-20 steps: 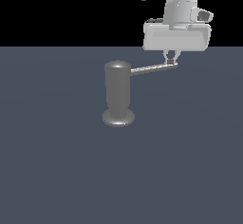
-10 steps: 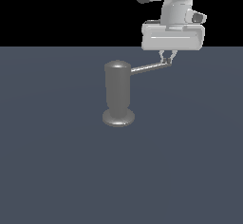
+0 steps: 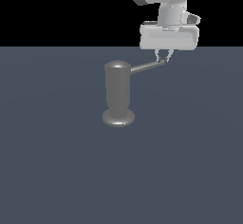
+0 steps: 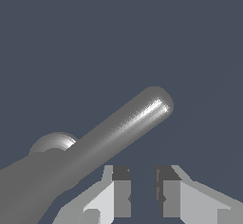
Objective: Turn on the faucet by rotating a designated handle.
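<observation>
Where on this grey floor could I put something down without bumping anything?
Nearly everywhere: the surface is bare in front of the faucet and on the exterior view's left. It is crowded only on the right, where the handle sticks out and the gripper hangs at its tip.

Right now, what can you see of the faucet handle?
The handle is a thin, straight grey rod that looks metallic, with a rounded tip. It projects sideways from the upper part of the faucet, toward the exterior view's right, rising slightly toward its tip. The gripper hangs at that tip with its fingers narrowly parted. In the wrist view the rod lies beside the fingers, not between them; whether they touch cannot be told.
</observation>
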{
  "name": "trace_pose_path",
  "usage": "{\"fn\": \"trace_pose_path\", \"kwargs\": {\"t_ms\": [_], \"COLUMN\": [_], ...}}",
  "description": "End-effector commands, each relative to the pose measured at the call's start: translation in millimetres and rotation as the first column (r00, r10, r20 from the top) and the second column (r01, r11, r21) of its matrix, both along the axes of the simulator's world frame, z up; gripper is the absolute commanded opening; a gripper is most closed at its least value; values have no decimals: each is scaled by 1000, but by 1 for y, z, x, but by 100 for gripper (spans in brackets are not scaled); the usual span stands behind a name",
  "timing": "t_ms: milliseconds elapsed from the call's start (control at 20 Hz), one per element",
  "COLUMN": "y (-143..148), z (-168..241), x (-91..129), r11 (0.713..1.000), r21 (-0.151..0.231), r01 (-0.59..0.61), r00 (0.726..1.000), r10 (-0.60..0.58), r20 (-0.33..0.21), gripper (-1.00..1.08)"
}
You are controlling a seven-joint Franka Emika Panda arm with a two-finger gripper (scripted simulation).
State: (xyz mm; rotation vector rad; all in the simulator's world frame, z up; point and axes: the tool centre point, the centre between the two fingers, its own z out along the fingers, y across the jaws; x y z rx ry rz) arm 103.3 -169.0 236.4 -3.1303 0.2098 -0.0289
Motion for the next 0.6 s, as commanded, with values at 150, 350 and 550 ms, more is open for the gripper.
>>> {"fn": "trace_pose_path", "kwargs": {"t_ms": [150,350,550], "y": [-12,-13,-14], "z": [-14,-15,-16], "x": [10,18,24], "r11": [1000,1000,1000], "r21": [-3,-3,-3], "r01": [18,21,22], "r00": [1000,1000,1000], "r10": [-18,-21,-22], "r20": [-15,-17,-18], "gripper": [-100,-100,-100]}}
